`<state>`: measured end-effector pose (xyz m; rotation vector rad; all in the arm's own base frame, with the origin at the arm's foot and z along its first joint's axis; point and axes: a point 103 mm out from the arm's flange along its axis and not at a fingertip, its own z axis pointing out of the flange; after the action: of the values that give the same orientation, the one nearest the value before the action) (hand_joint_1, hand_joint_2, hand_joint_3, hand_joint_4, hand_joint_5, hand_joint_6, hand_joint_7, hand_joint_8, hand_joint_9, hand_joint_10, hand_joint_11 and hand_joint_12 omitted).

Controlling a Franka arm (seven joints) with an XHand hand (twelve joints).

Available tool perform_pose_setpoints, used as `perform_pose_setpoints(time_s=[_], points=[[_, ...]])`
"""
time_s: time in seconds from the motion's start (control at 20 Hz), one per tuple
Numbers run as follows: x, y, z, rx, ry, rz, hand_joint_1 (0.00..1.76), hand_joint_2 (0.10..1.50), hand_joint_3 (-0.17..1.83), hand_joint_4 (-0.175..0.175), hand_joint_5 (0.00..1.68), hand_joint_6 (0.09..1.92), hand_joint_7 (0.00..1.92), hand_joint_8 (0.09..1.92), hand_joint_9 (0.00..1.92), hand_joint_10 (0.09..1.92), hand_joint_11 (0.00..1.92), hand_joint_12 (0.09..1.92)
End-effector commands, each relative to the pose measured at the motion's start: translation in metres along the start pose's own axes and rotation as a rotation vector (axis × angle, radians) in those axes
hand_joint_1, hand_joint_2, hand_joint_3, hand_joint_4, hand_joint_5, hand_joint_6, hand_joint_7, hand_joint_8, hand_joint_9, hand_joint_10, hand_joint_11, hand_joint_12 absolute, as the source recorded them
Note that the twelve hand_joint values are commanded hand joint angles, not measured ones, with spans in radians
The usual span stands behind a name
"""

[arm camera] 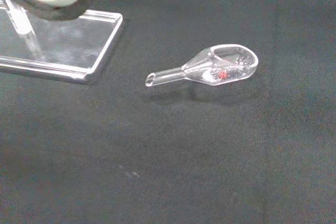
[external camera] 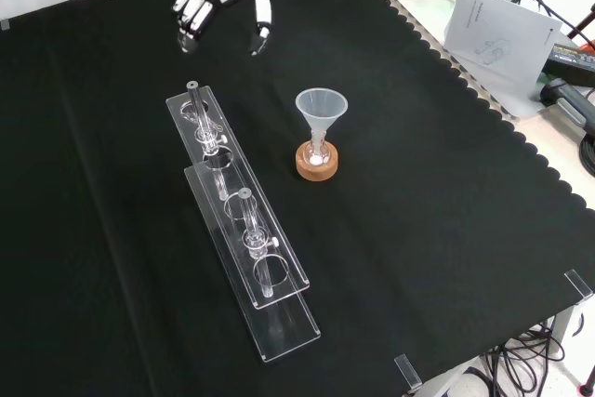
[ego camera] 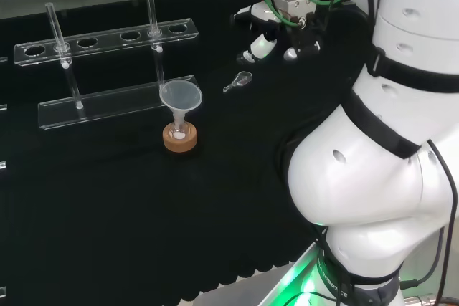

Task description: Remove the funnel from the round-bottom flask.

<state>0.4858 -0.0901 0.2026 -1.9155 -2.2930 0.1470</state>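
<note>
The clear plastic funnel is seated with its stem in the small clear round-bottom flask, which is held upright on a tan cork ring stand near the middle of the black cloth-covered surface. In the front view the black and white robot hand is seen at the top edge, well apart from the funnel, fingers hanging relaxed and spread, released, nothing held. In the head view the robot hand is placed right of and beyond the funnel. A long clear acrylic test tube rack is stood just left of the flask in the front view, with two clear glass tubes upright in it. In the head view a small clear glass scoop with a short spout is lain on the cloth between the robot hand and the funnel; in the wrist view the scoop is shown lying on its side with a red speck inside, near one corner of the rack base, not touching it.
</note>
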Motion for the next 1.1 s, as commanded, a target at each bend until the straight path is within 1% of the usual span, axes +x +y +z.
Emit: perform_pose_setpoints(time_s=[0.05, 0.3, 0.4, 0.5, 0.65, 0.85, 1.1], points=[[0.027, -0.041, -0.015, -0.023, -0.042, 0.034, 0.75, 0.6, 0.48, 0.027, 0.42, 0.09, 0.32, 0.59, 0.53, 0.57, 0.3, 1.33], [0.048, -0.067, -0.024, -0.007, -0.048, 0.04, 0.75, 0.6, 0.48, 0.025, 0.42, 0.09, 0.33, 0.59, 0.54, 0.57, 0.3, 1.33], [0.061, -0.078, -0.029, -0.009, -0.049, 0.039, 0.74, 0.6, 0.48, 0.022, 0.41, 0.09, 0.33, 0.6, 0.55, 0.57, 0.3, 1.33], [0.074, -0.089, -0.032, 0.004, -0.048, 0.041, 0.72, 0.61, 0.48, 0.022, 0.39, 0.09, 0.34, 0.6, 0.56, 0.57, 0.32, 1.35], [0.096, -0.105, -0.034, 0.015, -0.06, 0.03, 0.67, 0.61, 0.47, 0.022, 0.35, 0.09, 0.3, 0.59, 0.54, 0.56, 0.36, 1.38], [0.125, -0.124, -0.033, 0.012, -0.091, 0.009, 0.64, 0.6, 0.45, 0.014, 0.3, 0.09, 0.26, 0.58, 0.51, 0.57, 0.37, 1.41], [0.156, -0.136, -0.026, 0.033, -0.129, -0.013, 0.62, 0.61, 0.42, 0.001, 0.24, 0.09, 0.18, 0.61, 0.42, 0.63, 0.36, 1.43]])
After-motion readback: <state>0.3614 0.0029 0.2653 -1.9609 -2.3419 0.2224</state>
